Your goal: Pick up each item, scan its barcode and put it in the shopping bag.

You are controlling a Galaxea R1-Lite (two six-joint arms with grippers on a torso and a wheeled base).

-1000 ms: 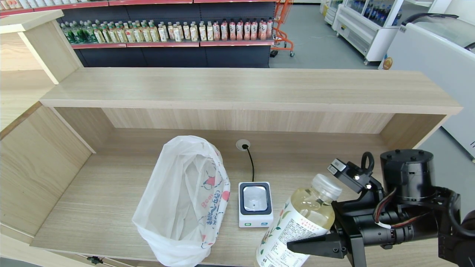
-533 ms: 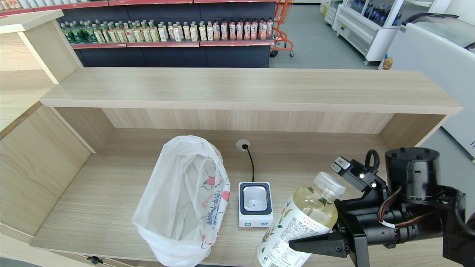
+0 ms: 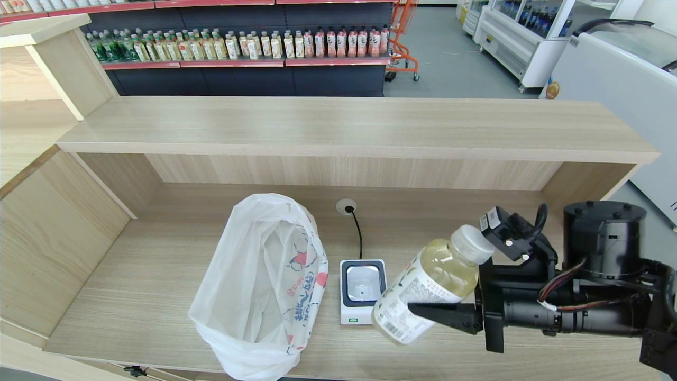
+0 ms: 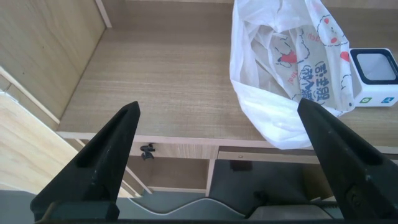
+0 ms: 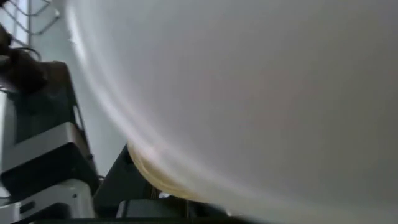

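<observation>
**Checkout counter: drink bottle held beside the scanner**

A pale wooden checkout counter [image 3: 158, 296] with a raised back ledge stood before shop shelves of bottled drinks [image 3: 238, 45], with an orange cart [image 3: 404, 32] and chest freezers [image 3: 529, 37] at the far right.

Above the counter's near right part, the bottle [image 3: 418, 280] of pale yellow drink hung tilted, its white cap up and to the far right and its base down and to the left, just right of the scanner [image 3: 363, 290]. Its white label carried peach and leaf artwork, a block of small dark print too fine to read, and what looked like barcode stripes near the base. In the right wrist view its surface [image 5: 249, 93] sat close up.

The right gripper [image 3: 431, 296] was clamped on the bottle's body. Its arm lay roughly level, reaching in from the right, and one black finger ran along the bottle's near side.

The scanner, white with a dark window, lay flat at the counter's middle, and its black cable [image 3: 358, 233] ran to a hole farther back. Just left of it stood the shopping bag [image 3: 264, 286], white plastic with red and blue characters and cartoon prints, mouth open.

The left gripper [image 4: 217, 155] hung over the counter's near left edge, fingers spread wide and holding nothing.
</observation>
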